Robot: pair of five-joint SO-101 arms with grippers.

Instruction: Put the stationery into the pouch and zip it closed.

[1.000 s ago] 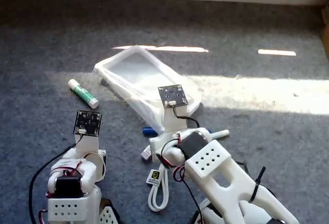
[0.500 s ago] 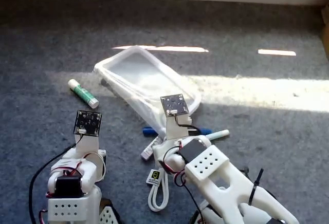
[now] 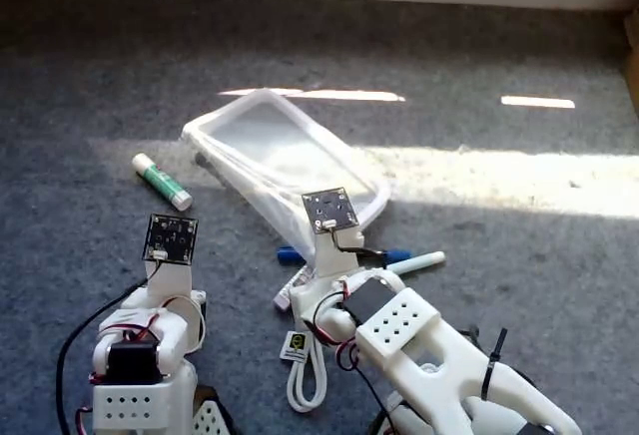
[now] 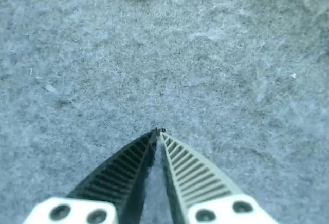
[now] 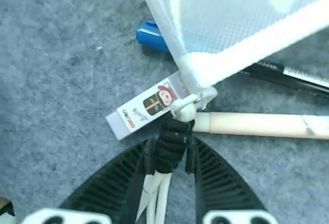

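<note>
The translucent white pouch point(image 3: 270, 151) lies open on the grey carpet, one corner point(image 5: 231, 23) close to my right gripper. My right gripper point(image 5: 172, 144) is part open around the black knot of the zip's pull cord point(image 5: 172, 134). Around that corner lie a blue pen point(image 5: 151, 34), a white eraser point(image 5: 146, 111) and a cream pen point(image 5: 257, 125). A green glue stick point(image 3: 163, 182) rests left of the pouch. My left gripper point(image 4: 158, 132) is shut, empty, just above bare carpet.
A white cord loop with a tag point(image 3: 308, 370) trails on the carpet beside the right arm point(image 3: 399, 325). The left arm point(image 3: 150, 325) stands at the front left. Sunlit strips cross the carpet behind the pouch.
The right arm has come down a little, its gripper part open around the pull cord, uncovering more of the blue and cream pens. The left arm has kept still.
</note>
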